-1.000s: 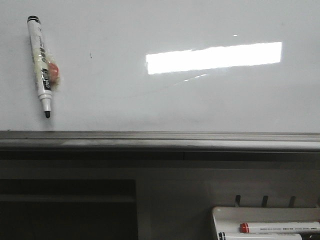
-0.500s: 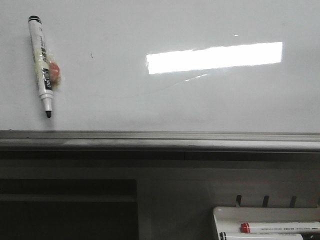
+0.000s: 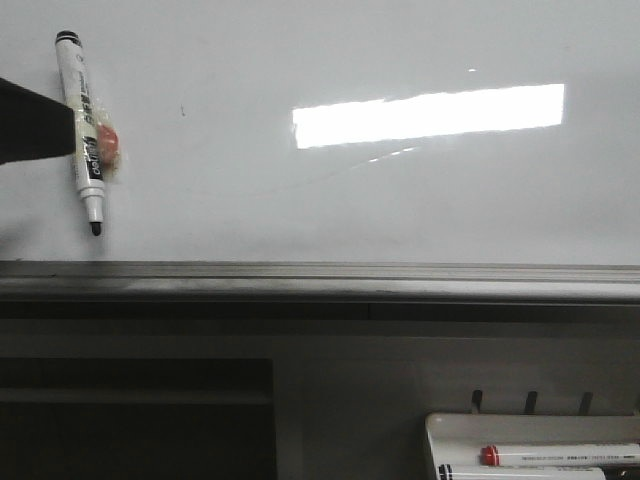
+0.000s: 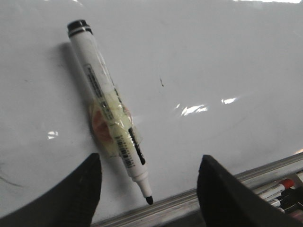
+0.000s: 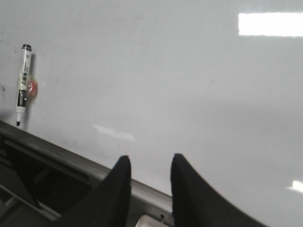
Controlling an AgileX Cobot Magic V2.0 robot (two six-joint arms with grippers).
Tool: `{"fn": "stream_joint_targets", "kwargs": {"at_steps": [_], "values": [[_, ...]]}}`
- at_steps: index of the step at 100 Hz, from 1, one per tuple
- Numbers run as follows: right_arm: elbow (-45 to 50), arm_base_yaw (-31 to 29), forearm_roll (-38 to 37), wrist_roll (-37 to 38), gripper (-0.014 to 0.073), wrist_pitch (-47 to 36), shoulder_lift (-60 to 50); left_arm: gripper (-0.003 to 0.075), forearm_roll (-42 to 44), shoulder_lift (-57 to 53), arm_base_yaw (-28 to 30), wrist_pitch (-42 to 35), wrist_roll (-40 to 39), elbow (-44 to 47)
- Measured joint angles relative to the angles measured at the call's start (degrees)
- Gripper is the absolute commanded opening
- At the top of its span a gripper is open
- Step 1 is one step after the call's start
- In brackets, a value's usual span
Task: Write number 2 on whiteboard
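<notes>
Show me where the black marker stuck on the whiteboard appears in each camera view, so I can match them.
Front view: the black marker is at the upper left, tip down, the left gripper's dark finger beside it.
Left wrist view: centre-left, above the open fingers.
Right wrist view: far left, small.
Shared landmark: the grey rail just below its tip.

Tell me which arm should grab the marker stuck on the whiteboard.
Left. Its open gripper faces the marker up close on the whiteboard, fingers either side. The right gripper is far from it.
</notes>
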Motion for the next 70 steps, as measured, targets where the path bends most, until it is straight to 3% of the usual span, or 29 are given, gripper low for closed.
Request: {"fn": "stream_joint_targets", "kwargs": {"at_steps": [70], "values": [[0.00,0.00,1.01,-0.18,0.0181,-2.52,1.54,0.0399,-5.11,15.31,-1.47,-7.25,-2.95,-3.79]]}}
